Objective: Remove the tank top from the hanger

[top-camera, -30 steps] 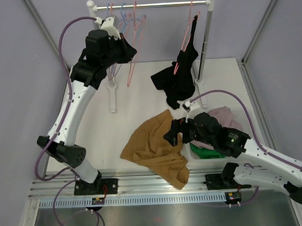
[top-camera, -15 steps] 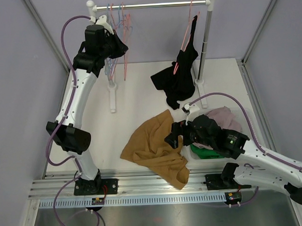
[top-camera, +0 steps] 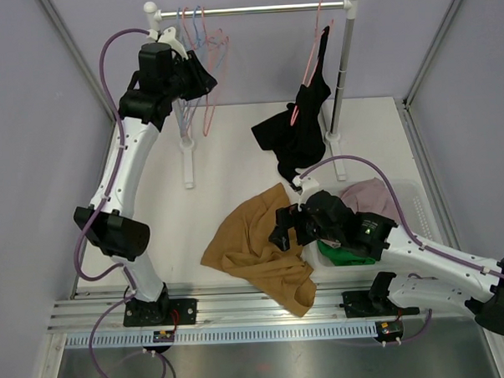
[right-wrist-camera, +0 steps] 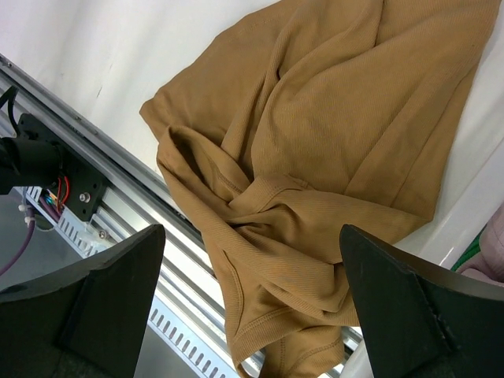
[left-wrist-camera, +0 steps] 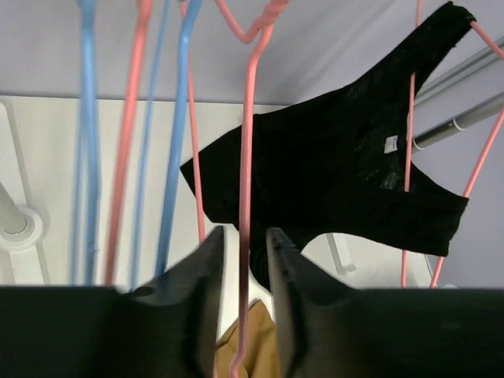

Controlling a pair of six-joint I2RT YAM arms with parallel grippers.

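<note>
The black tank top (top-camera: 302,128) hangs on a pink hanger (top-camera: 317,44) at the right end of the rail, its lower part resting on the table. It also shows in the left wrist view (left-wrist-camera: 339,173). My left gripper (top-camera: 202,77) is high at the left end of the rail, among blue and pink hangers. Its jaws (left-wrist-camera: 244,236) stand narrowly apart around a pink hanger wire (left-wrist-camera: 247,142), with a small gap on each side. My right gripper (top-camera: 279,230) is wide open and empty (right-wrist-camera: 250,236), over a brown shirt (right-wrist-camera: 315,142) on the table.
The brown shirt (top-camera: 258,243) lies crumpled at the front middle. A clear bin (top-camera: 416,203) holds pink and green clothes at the right. The rack's white posts (top-camera: 187,150) (top-camera: 341,76) stand on the table. A slotted metal rail (top-camera: 265,293) runs along the front edge.
My left gripper has moved slightly down and left at the rail with the pink hanger, which now hangs among the others. My right gripper has moved slightly down over the brown shirt.
</note>
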